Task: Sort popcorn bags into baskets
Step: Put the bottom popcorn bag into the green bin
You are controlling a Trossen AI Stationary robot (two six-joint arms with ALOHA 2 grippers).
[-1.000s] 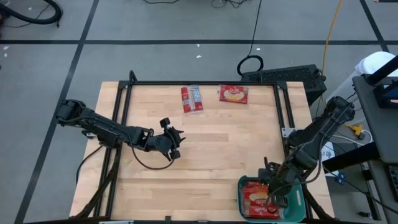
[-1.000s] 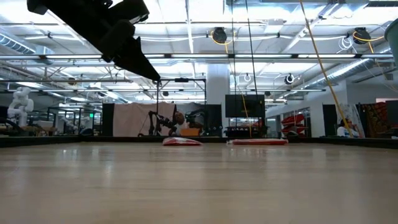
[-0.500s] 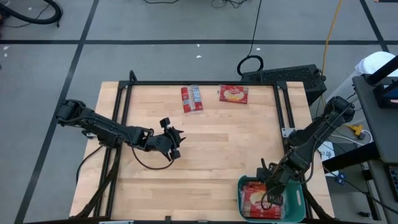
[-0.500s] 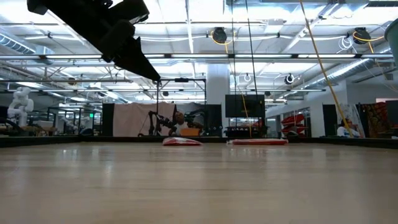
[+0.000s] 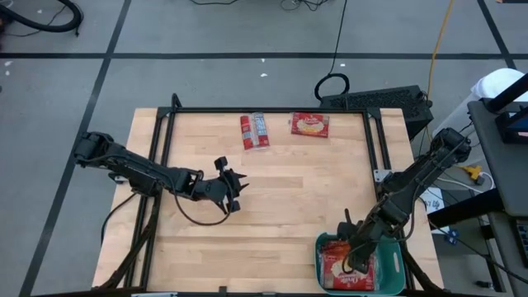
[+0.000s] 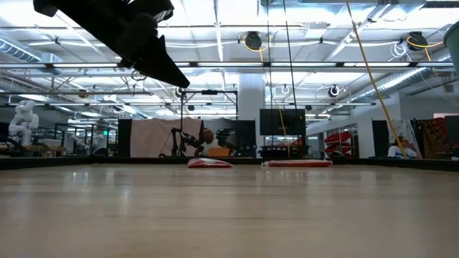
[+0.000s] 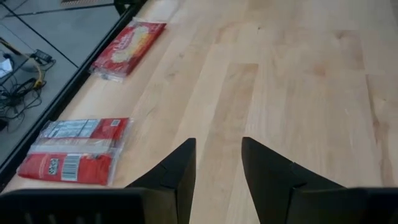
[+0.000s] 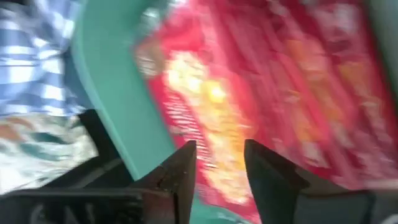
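Wood-plank table (image 5: 280, 206) on a grey taped floor; the low view adds a big workshop behind it, and a bit of the basket's rim at the right edge. Overhead, the right gripper (image 5: 356, 250) hides part of the teal basket (image 5: 398, 272), jaws parted with nothing between them, red popcorn bags (image 8: 261, 93) just beneath. Left gripper (image 7: 217, 163) hovers mid-table, narrow empty gap, two loose bags (image 7: 78, 150) off to the left of its jaws near the far edge.
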